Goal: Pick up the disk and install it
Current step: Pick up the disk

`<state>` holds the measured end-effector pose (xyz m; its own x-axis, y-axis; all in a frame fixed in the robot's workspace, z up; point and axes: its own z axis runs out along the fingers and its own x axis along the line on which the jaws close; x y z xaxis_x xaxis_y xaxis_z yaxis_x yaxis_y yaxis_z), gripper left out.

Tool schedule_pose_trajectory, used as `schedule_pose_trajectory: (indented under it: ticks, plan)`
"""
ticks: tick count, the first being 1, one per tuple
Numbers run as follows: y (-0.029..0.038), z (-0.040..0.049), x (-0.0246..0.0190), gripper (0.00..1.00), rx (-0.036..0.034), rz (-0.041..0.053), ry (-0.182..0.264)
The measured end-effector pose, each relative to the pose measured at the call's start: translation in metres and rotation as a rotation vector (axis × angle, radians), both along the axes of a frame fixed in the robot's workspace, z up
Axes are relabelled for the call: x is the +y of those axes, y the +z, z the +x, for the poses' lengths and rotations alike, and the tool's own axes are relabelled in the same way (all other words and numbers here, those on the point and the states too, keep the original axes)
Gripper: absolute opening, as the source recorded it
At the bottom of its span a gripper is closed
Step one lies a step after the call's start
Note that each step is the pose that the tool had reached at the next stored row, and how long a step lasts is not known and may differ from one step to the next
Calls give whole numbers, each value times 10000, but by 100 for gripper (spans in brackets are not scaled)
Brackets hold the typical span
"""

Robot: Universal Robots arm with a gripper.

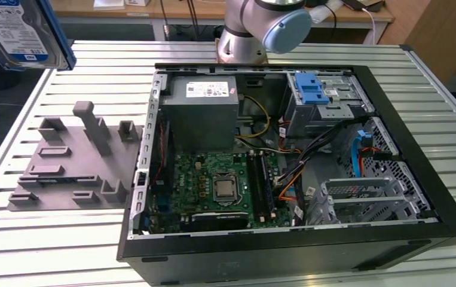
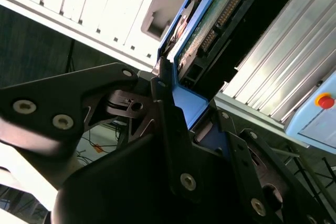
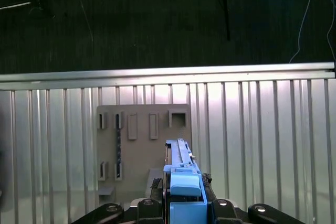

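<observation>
Aloft, the tool [image 2: 190, 107] clenched on the disk [image 1: 17, 30] above the slatted aluminium table [image 1: 60, 242], dark floor [image 3: 157, 19] beyond.

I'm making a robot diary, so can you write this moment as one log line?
end effector: shut on disk | disk: in air, over grey holder | computer case: open | install: not yet done

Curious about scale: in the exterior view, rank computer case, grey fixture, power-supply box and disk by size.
Largest first:
computer case
grey fixture
power-supply box
The disk: unranked, near camera and cut off.
</observation>
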<state>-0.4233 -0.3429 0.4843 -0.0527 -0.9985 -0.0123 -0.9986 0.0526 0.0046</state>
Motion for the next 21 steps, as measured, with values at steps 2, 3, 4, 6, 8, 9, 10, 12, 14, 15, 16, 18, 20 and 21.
schedule_pose_trajectory:
  ticks: [2,3,4,6,8,9,10,12,14,15,16,18,20,21]
  plan:
    - [0,12,-2,36,0,0,-1]
    - [0,19,-4,36,-1,1,0]
    - [0,26,-5,36,-1,0,0]
    - [0,39,-7,36,-1,0,0]
    - [0,51,-9,36,0,0,0]
    - [0,57,-10,36,-1,0,0]
    - [0,63,-11,36,0,0,-1]
    - [0,76,-12,36,0,0,0]
    - [0,90,-14,36,1,0,0]
    - [0,96,-15,36,-1,0,0]
    - [0,103,-16,36,-1,0,0]
    - [0,117,-18,36,0,0,0]
    - [0,133,-19,36,0,0,-1]
    - [0,141,-20,36,-1,0,0]
